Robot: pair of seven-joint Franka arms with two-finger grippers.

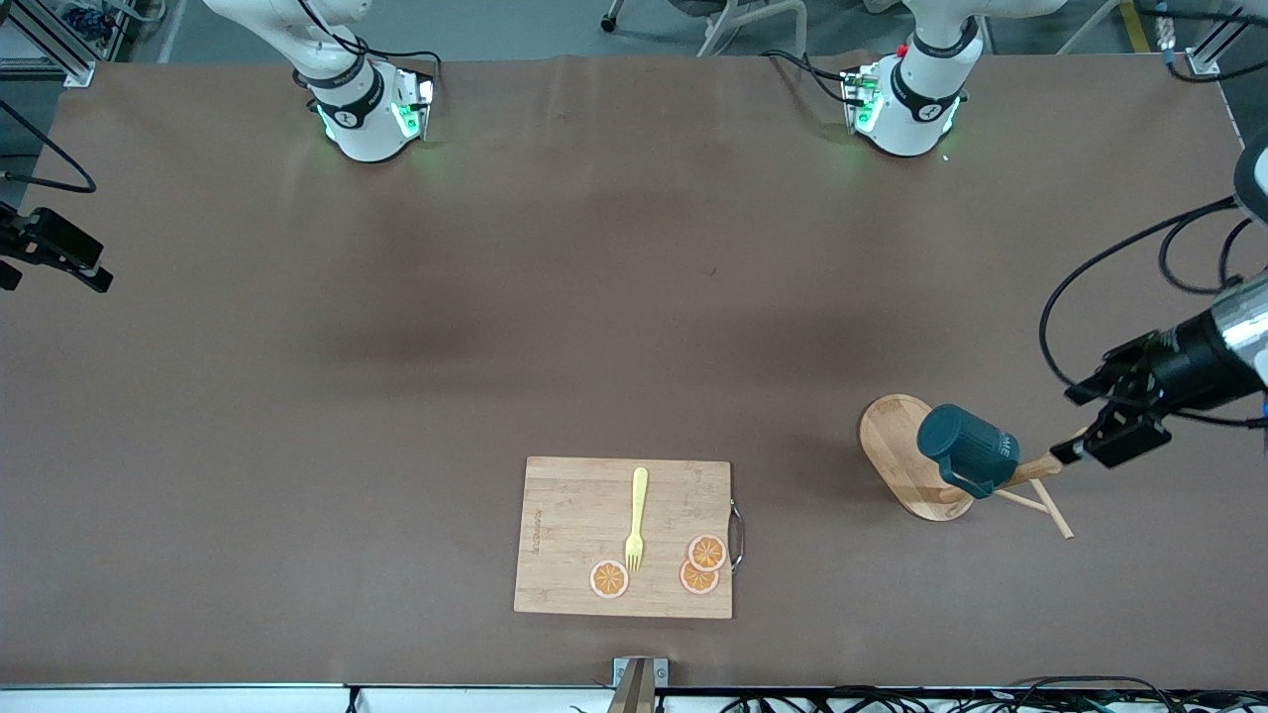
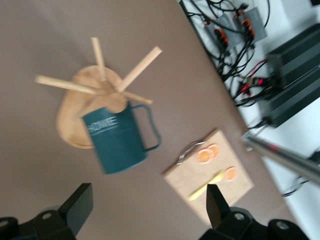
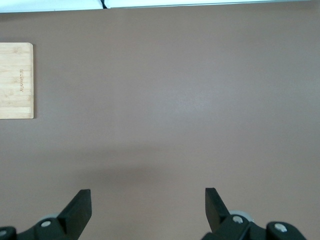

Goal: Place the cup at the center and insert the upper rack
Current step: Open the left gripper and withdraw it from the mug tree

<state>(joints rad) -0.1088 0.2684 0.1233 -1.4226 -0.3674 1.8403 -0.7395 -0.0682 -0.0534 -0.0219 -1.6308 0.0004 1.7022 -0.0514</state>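
Brown matte bench (image 1: 396,396) fills pretty much the whole front view, with cables and black power boxes along its edge in the left wrist view.

Left pincer (image 1: 1090,446) hovers over the bench at the left arm's end, fingers spread wide with nothing between them. You can see both black fingertips (image 2: 80,205) apart in the left wrist view. Just beside it, toward the middle of the bench, is the light wooden mug tree with an oval bamboo base (image 1: 916,456), thick post and thin crossing pegs; the top of the post seems to reach right up to the pincer in the front view, but I can't tell if they actually touch. The small dark teal-green mug with a side handle (image 1: 969,448) hangs on that tree, tilted over, with white "HOME" lettering on its wall. From the left wrist camera the mug (image 2: 117,142) sits ahead of the fingertips, off to one side, with the tree's pegs (image 2: 107,82) fanning out past it.

Further from the left pincer, toward the right arm's end, lies a rectangular bamboo cutting board with a metal handle (image 1: 570,535), carrying a yellow fork (image 1: 636,520) and three orange slices (image 1: 703,564).

Right pincer (image 3: 147,210) waits over bare bench, fingers apart too, holding nothing, with just a corner of the board (image 3: 16,80) in its view.
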